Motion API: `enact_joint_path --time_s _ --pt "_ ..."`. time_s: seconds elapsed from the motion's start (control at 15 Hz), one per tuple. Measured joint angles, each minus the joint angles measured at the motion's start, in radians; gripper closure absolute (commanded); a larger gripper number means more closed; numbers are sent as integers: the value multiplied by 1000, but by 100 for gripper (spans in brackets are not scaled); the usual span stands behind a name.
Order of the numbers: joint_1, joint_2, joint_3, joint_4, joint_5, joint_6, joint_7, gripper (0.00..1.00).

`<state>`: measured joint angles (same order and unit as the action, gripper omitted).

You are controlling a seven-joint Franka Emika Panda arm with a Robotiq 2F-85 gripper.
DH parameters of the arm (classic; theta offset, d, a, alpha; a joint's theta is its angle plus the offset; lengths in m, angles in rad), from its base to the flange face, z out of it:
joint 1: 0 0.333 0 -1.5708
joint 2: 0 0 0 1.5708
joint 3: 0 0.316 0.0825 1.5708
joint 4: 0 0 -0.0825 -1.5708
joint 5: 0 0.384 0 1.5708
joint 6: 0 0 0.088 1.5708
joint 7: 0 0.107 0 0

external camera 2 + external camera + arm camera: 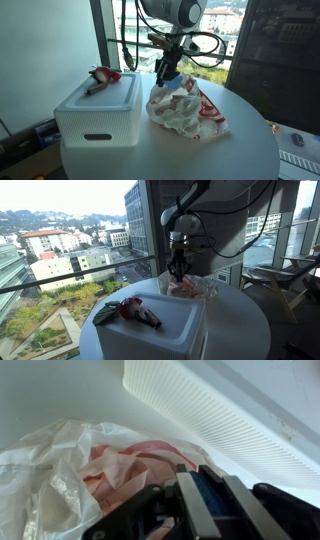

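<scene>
A round white counter (250,140) is seen beside tall windows (70,240). Near its window edge, the fingers (166,72) are slightly parted atop a crumpled plastic bag (185,112), beside a white box (100,115).

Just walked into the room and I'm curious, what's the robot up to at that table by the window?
The robot arm reaches down over a crumpled plastic bag, white with red print, on the round white table. Its fingers are slightly parted right at the top of the bag; whether they pinch the film is hard to tell. Beside the bag stands a white box with a red and green object lying on its lid.
</scene>
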<state>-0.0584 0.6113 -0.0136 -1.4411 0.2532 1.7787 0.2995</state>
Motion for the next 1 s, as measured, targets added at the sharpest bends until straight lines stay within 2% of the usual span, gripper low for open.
enact_joint_path --time_s 0.27,0.47,0.73,1.0 --pt "-25 23 0 46 41 -42 -9 19" --pt "-34 30 0 65 58 -63 -10 1" --pt "-1 23 7 62 50 -63 -6 0" --pt "110 -23 17 1 -40 -42 1 0"
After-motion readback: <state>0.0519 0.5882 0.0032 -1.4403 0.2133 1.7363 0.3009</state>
